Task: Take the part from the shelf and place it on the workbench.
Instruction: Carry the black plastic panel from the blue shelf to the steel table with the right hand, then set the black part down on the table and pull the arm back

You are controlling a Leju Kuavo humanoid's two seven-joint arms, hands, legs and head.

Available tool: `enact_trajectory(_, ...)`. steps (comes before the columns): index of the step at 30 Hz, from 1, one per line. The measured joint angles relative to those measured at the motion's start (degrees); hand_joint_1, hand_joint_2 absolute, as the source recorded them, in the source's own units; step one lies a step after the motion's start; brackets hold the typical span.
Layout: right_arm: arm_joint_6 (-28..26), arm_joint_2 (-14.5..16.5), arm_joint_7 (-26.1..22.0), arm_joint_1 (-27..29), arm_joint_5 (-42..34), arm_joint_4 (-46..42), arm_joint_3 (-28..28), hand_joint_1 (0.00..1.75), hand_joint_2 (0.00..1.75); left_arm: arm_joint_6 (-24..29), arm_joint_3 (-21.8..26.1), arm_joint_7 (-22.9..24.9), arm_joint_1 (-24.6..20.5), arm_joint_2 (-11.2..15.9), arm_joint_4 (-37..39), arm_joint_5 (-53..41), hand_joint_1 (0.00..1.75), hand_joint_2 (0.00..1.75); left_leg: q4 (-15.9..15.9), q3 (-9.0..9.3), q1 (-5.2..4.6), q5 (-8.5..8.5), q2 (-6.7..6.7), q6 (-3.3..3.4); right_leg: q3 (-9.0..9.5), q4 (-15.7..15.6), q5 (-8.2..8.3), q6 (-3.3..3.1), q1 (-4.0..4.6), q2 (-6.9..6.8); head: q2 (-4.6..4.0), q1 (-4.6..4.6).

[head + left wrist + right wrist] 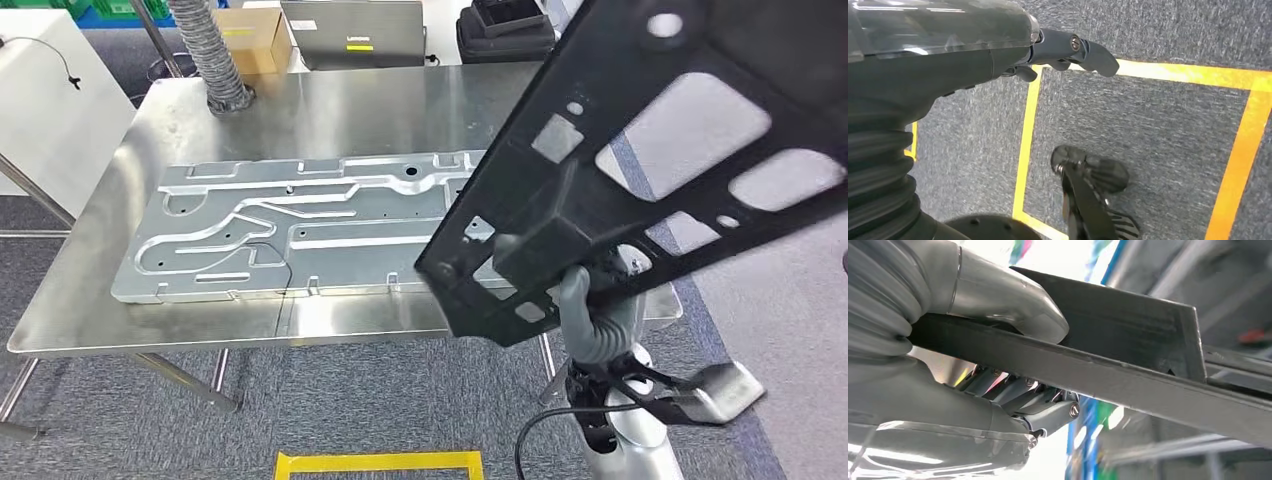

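The part (640, 170) is a large black flat frame with several cutouts. My right hand (590, 300) grips it by its lower end and holds it tilted in the air over the right end of the steel workbench (330, 110). In the right wrist view the grey thumb (1013, 305) presses one face of the part (1128, 340) and the darker fingers (1048, 410) wrap under it. My left hand (998, 55) hangs over the carpet, holding nothing, its fingers (1083, 50) loosely extended.
A silver stamped panel (300, 230) covers most of the workbench. A ribbed grey hose (210, 50), a cardboard box (255, 40), a laptop (355, 35) and a black case (505, 35) stand at the back. Yellow floor tape (380, 462) lies in front.
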Motion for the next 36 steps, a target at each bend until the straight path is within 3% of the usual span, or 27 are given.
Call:
enact_trajectory(1, -2.44, -0.21, 0.68, -0.50, 2.19, 1.04, -0.63, 1.75, 1.75, 0.04, 0.07, -0.03, 0.02, 0.00, 0.00, 0.08, 0.00, 1.75, 2.48, -1.95, -0.01, -0.64, 0.00, -0.02, 0.13, 0.01, -0.18, -0.13, 0.16, 0.04, 0.00, 0.00)
enact_trajectory(2, -4.90, -0.52, 1.48, -1.17, 4.44, 2.19, -1.21, 1.75, 1.75, 0.10, 0.14, -0.03, 0.09, 0.00, 0.00, 0.11, 0.00, 1.75, 3.16, -3.08, -0.04, -0.19, 0.00, 0.07, 0.32, 0.03, -0.37, -0.20, 0.32, 0.11, 0.00, 0.00)
enact_trajectory(3, -7.18, -0.92, 2.31, -2.07, 6.62, 3.32, -1.67, 1.75, 1.75, 0.14, 0.18, -0.04, 0.19, 0.00, 0.00, 0.13, 0.00, 1.75, 1.70, -3.13, -0.09, 1.48, 0.00, 0.26, 0.58, 0.05, -0.56, -0.22, 0.44, 0.22, 0.00, 0.00)
enact_trajectory(5, -12.80, -2.00, 4.80, -4.67, 12.93, 6.11, -2.44, 1.75, 1.75, 0.18, 0.23, -0.13, 0.33, 0.02, 0.00, 0.13, 0.00, 1.75, -5.62, -0.91, -0.35, 6.67, 0.05, 0.97, 1.21, 0.08, -0.95, -0.08, 0.57, 0.38, 0.00, 0.01)
enact_trajectory(6, -15.86, -2.63, 6.58, -6.43, 17.22, 7.90, -2.68, 1.75, 1.75, 0.16, 0.25, -0.19, 0.33, 0.05, 0.00, 0.13, 0.00, 1.75, -9.16, 0.15, -0.56, 8.19, 0.11, 1.32, 1.36, 0.13, -1.05, 0.08, 0.61, 0.45, 0.00, 0.01)
enact_trajectory(8, -21.39, -3.92, 11.67, -10.83, 28.13, 12.54, -2.89, 1.75, 1.75, 0.05, 0.25, -0.34, 0.20, 0.11, 0.00, 0.06, 0.00, 1.75, -12.45, 1.06, -1.00, 9.28, 0.19, 1.91, 1.24, 0.17, -1.11, 0.59, 0.60, 0.52, 0.00, 0.01)
enact_trajectory(12, -23.89, -5.97, 22.68, -22.37, 49.66, 25.11, -1.57, 1.75, 1.75, -0.81, 0.24, -0.78, -0.01, 0.15, -0.02, -0.29, 0.00, 1.75, -13.48, 1.31, -0.77, 10.55, 0.30, 2.82, 0.47, 1.12, -1.87, 1.89, 0.62, 0.45, 0.00, 0.01)
enact_trajectory(13, -23.80, -6.30, 25.53, -25.77, 55.74, 28.89, -0.60, 1.75, 1.75, -1.08, 0.24, -0.87, -0.09, 0.14, -0.02, -0.46, 0.00, 1.75, -13.79, 1.37, -0.59, 10.82, 0.38, 3.01, -0.50, 3.06, -3.03, 2.26, 0.53, 0.35, 0.00, 0.02)
enact_trajectory(15, -23.36, -6.46, 29.70, -32.25, 66.87, 36.99, 1.99, 1.75, 1.75, -1.47, 0.23, -0.93, -0.30, 0.17, -0.02, -0.79, 0.00, 1.75, -13.88, 1.28, -0.56, 10.95, 0.45, 3.20, -3.97, 10.14, -6.31, 2.94, -0.02, 0.20, 0.00, 0.02)
enact_trajectory(17, -22.90, -5.91, 31.84, -37.59, 75.25, 45.52, 5.34, 1.75, 1.75, -1.73, 0.19, -0.91, -0.47, 0.18, -0.02, -1.06, 0.00, 1.75, -13.82, 1.26, -0.49, 10.91, 0.37, 3.19, -6.99, 15.86, -7.62, 3.52, -0.59, 0.11, 0.00, 0.02)
enact_trajectory(18, -22.73, -5.33, 32.54, -39.96, 78.71, 49.88, 7.27, 1.75, 1.75, -1.78, 0.16, -0.88, -0.51, 0.17, -0.02, -1.16, 0.00, 1.75, -13.72, 1.28, -0.39, 10.85, 0.27, 3.09, -7.14, 15.71, -6.64, 3.76, -0.86, 0.08, 0.00, 0.02)
enact_trajectory(19, -22.58, -4.51, 32.94, -42.06, 81.30, 53.76, 9.15, 1.75, 1.75, -1.75, 0.14, -0.84, -0.54, 0.17, -0.02, -1.26, 0.00, 1.75, -13.55, 1.33, -0.25, 10.71, 0.17, 2.88, -6.16, 13.19, -4.63, 3.97, -1.13, 0.03, 0.00, 0.02)
enact_trajectory(21, -21.91, -2.53, 33.24, -45.65, 84.45, 60.27, 12.56, 1.75, 1.75, -1.64, 0.11, -0.74, -0.60, 0.21, -0.02, -1.43, 0.00, 1.75, -12.99, 1.28, -0.06, 10.25, 0.00, 2.21, -2.82, 5.41, -0.79, 4.19, -1.40, 0.00, 0.00, 0.02)
enact_trajectory(23, -20.71, -0.13, 32.96, -48.25, 85.60, 65.62, 16.00, 1.75, 1.75, -1.53, 0.10, -0.72, -0.76, 0.29, -0.02, -1.59, 0.00, 1.75, -12.58, 1.01, -0.08, 10.00, -0.07, 1.50, -1.07, 1.27, 0.14, 3.72, -1.24, 0.06, 0.01, 0.02)
enact_trajectory(27, -19.92, 4.05, 30.66, -49.83, 85.53, 73.03, 22.07, 1.75, 1.75, -1.49, -0.11, -1.55, -0.88, 0.30, -0.02, -2.14, 0.00, 1.75, -12.04, 0.72, 0.17, 9.43, -0.04, 0.18, -0.64, 0.46, -0.09, 1.89, -0.91, 0.02, 0.01, 0.00)
enact_trajectory(29, -20.89, 5.53, 29.03, -49.96, 84.65, 75.24, 23.58, 1.75, 1.75, -1.65, -0.34, -2.33, -0.82, 0.33, -0.02, -2.40, 0.00, 1.75, -7.34, -1.48, 0.25, 6.85, 0.05, -0.20, -0.28, 0.11, -0.06, 1.14, -0.97, -0.08, 0.00, -0.01)
enact_trajectory(31, -22.60, 6.51, 27.01, -49.79, 83.16, 77.13, 24.54, 1.75, 1.75, -1.89, -0.62, -3.36, -0.82, 0.40, -0.02, -2.70, 0.00, 1.75, 0.51, -5.45, 0.26, 3.77, 0.07, -0.38, -0.15, 0.11, -0.20, 0.77, -0.74, -0.09, 0.00, -0.02)
enact_trajectory(32, -23.64, 6.84, 25.82, -49.47, 82.15, 77.94, 24.85, 1.75, 1.75, -1.97, -0.78, -4.01, -0.76, 0.43, -0.02, -2.86, 0.00, 1.75, 3.15, -6.97, 0.27, 3.26, 0.07, -0.40, -0.06, 0.12, -0.29, 0.69, -0.64, -0.09, 0.00, -0.02)
enact_trajectory(33, -24.69, 7.06, 24.69, -49.00, 81.02, 78.64, 25.04, 1.75, 1.75, -1.99, -0.95, -4.66, -0.68, 0.44, -0.02, -3.00, 0.00, 1.75, 3.55, -7.44, 0.27, 3.90, 0.07, -0.36, 0.06, 0.15, -0.39, 0.68, -0.59, -0.09, 0.00, -0.02)
enact_trajectory(34, -25.69, 7.21, 23.72, -48.46, 79.88, 79.19, 25.13, 1.75, 1.75, -2.01, -1.09, -5.20, -0.60, 0.46, -0.02, -3.14, 0.00, 1.75, 1.53, -6.68, 0.28, 5.59, 0.08, -0.28, 0.23, 0.20, -0.54, 0.72, -0.56, -0.06, 0.00, -0.02)
enact_trajectory(36, -27.27, 7.43, 22.18, -47.48, 77.83, 79.98, 25.18, 1.75, 1.75, -1.99, -1.27, -5.86, -0.52, 0.52, -0.02, -3.37, 0.00, 1.75, -6.17, -3.10, 0.27, 9.58, 0.08, -0.04, 0.54, 0.43, -0.96, 1.06, -0.50, -0.01, 0.00, -0.02)
